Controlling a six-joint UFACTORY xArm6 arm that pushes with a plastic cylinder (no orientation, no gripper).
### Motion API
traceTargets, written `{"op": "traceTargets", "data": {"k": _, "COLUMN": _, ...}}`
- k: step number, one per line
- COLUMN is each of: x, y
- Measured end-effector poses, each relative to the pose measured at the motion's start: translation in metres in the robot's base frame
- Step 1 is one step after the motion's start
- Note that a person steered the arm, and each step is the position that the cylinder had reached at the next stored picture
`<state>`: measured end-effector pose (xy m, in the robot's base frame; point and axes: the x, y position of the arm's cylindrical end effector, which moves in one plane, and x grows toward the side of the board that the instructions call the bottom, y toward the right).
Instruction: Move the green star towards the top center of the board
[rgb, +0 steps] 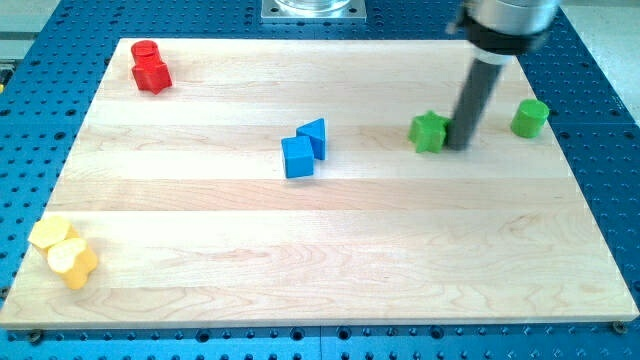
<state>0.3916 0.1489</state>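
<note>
At the time of inspection the arm carried no claw, only a rod, so nothing was open, shut or held; my tip (459, 146) rested on the board (330, 250), touching or just beside the right flank of the green star (428, 132). Nearest the camera, far to the tip's left at the view's bottom, lay two yellow blocks (63, 251), touching each other, shapes unclear. Nearer the middle, well left of the tip, stood a blue cube (297, 158) touching a blue wedge-like block (314, 137). The green star sat immediately left of the tip, right of the board's centre and in its upper half. Just right of the tip, near the board's right edge, stood a second green block (530, 118), apparently cylindrical. Farthest, at the top left corner, stood the red blocks (151, 68). In my judgement, the step called for a push leftward and slightly upward; the tip should first shift a little towards the view's bottom, so contact falls on the star's lower right. The star appeared compact, with no long axis; its pointing could not be determined.
</note>
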Motion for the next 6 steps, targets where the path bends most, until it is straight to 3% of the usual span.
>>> {"op": "traceTargets", "data": {"k": 1, "x": -0.027, "y": -0.046}}
{"op": "traceTargets", "data": {"k": 2, "x": 0.042, "y": -0.011}}
{"op": "traceTargets", "data": {"k": 3, "x": 0.005, "y": -0.051}}
{"op": "traceTargets", "data": {"k": 4, "x": -0.064, "y": -0.071}}
{"op": "traceTargets", "data": {"k": 5, "x": 0.007, "y": -0.056}}
{"op": "traceTargets", "data": {"k": 6, "x": 0.010, "y": -0.100}}
